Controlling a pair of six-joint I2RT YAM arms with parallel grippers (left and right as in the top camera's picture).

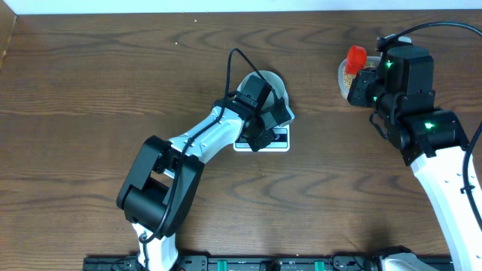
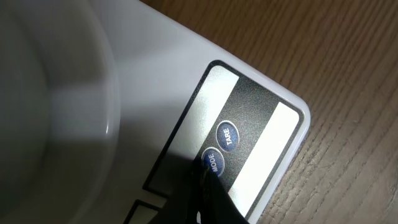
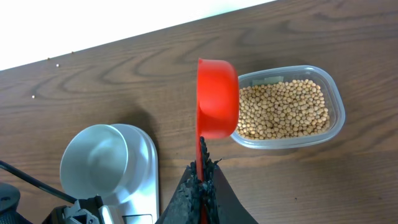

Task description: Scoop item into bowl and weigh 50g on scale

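Already done: bowl (image 3: 96,162) sits on the scale (image 2: 161,74), empty.
Left claw (image 2: 206,180): closed, holding nothing, tip at the scale's MODE button (image 2: 213,163).
Right claw (image 3: 200,183): clamped on the red scoop (image 3: 217,99) handle, right of the scale, over the tub (image 3: 336,118) rim.
Beans (image 3: 283,109): all in the tub, right of the scale.
Left to do: scooping, pouring, weighing to target.
Room: bare bench (image 1: 90,113) between scale and tub; left arm crowds the bowl; bench's far edge runs just beyond the tub.
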